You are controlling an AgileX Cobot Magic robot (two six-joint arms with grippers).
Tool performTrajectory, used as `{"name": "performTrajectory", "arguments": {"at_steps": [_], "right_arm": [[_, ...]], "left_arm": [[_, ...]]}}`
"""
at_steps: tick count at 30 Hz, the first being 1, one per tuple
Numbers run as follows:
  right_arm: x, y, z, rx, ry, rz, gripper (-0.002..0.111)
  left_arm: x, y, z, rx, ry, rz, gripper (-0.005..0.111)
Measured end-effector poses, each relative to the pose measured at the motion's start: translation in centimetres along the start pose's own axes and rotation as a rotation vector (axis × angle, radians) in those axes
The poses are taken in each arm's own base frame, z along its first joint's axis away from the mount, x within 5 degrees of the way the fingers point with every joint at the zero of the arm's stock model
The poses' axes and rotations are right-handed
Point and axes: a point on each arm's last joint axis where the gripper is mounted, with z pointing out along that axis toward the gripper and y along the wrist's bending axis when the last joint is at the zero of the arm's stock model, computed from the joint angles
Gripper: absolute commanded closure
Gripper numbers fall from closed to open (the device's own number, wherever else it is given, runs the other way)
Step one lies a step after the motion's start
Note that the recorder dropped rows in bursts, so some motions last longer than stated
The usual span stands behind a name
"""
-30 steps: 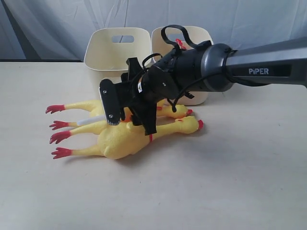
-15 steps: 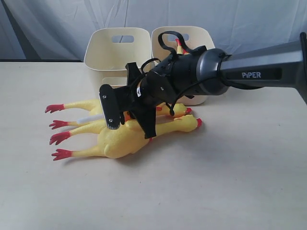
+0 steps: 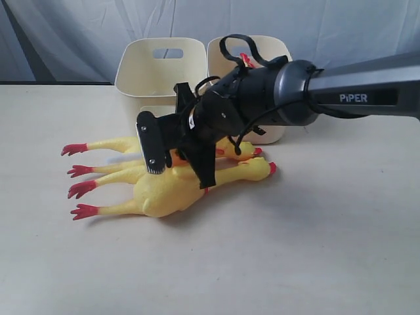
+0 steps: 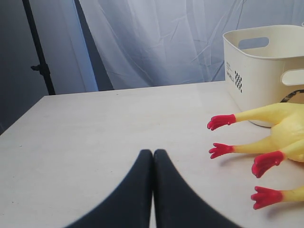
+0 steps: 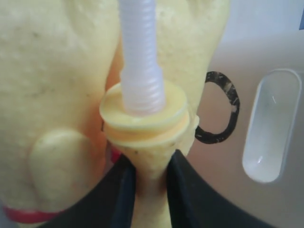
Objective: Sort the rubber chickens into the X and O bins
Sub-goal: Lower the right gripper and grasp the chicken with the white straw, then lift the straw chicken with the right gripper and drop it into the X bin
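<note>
R gripper (image 5: 151, 164) is clamped on a narrow yellow stem of the held chicken (image 5: 142, 118). Both black fingers (image 5: 124, 190) press its sides, w/ the jaws only as far apart as the stem is wide. A white ribbed tube (image 5: 140, 61) sticks out of that chicken's round collar, just past the fingertips. Close behind is a cream bin wall w/ a black O mark (image 5: 218, 114) beside a slot handle; can't tell from that view which bin it is.

Exterior: L bin (image 3: 161, 72) stands at the back of the table (image 3: 328, 249), w/ R bin (image 3: 279, 49) just beside it, maybe touching. The chicken pile lies on the table right in front of L bin. Red feet (image 3: 82, 188) stick out past L bin's outer side & the heads point the other way. Big chicken (image 3: 167, 190) lies on its side, the one of the pile farthest from L bin. R arm (image 3: 354, 85) comes in low over the pile, hiding L bin's lower corner & most of R bin's front. A red bit (image 3: 246, 60) shows near R bin's rim; too hidden to name.

L gripper (image 4: 153, 154): fingers flat together, nothing btwn them, over bare table well apart from L bin.
</note>
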Motion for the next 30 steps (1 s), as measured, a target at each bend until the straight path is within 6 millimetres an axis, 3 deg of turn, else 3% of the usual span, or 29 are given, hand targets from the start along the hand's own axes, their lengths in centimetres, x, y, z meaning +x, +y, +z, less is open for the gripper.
{"name": "performTrajectory", "arguments": {"at_steps": [12, 23, 30], "right_arm": [[-1.4, -1.8, -4.3, 0.042, -0.131, 0.253, 0.109], [-2.4, -5.3, -9.0, 0.289, -0.332, 0.538, 0.109], [-0.9, -7.3, -10.4, 0.435, -0.395, 0.754, 0.109]], "left_arm": [[0.0, 0.0, 0.0, 0.000, 0.000, 0.000, 0.106], [0.0, 0.0, 0.0, 0.000, 0.000, 0.000, 0.106], [0.0, 0.0, 0.0, 0.000, 0.000, 0.000, 0.106]]}}
